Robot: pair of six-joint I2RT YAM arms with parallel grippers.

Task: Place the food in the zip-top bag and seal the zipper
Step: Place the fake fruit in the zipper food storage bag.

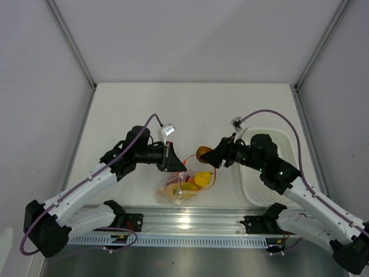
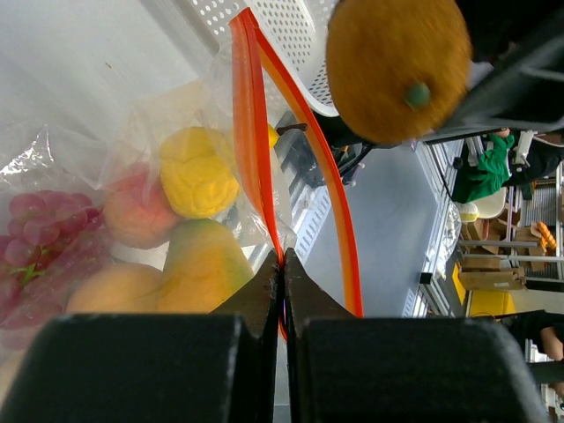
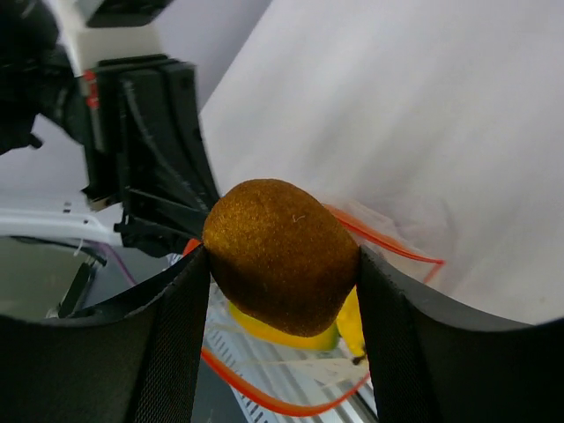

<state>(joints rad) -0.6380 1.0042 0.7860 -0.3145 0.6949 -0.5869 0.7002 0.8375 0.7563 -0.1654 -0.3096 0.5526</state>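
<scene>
The clear zip-top bag [image 1: 183, 187] lies near the table's front edge with its mouth held open. Several fruits sit inside it: yellow ones [image 2: 198, 172], a peach-coloured one [image 2: 137, 211], a green-yellow one [image 2: 203, 269] and red grapes [image 2: 40, 238]. My left gripper [image 1: 180, 168] is shut on the orange-red zipper [image 2: 251, 132] at one lip of the mouth. My right gripper [image 1: 211, 158] is shut on the orange round fruit [image 3: 282, 256] and holds it just above the open mouth; this fruit also shows in the top view [image 1: 203, 153] and left wrist view [image 2: 397, 66].
A white perforated tray [image 1: 268, 193] stands at the right, under my right arm. A metal rail [image 1: 184, 222] runs along the table's front edge just below the bag. Grey walls enclose the table at the back and sides.
</scene>
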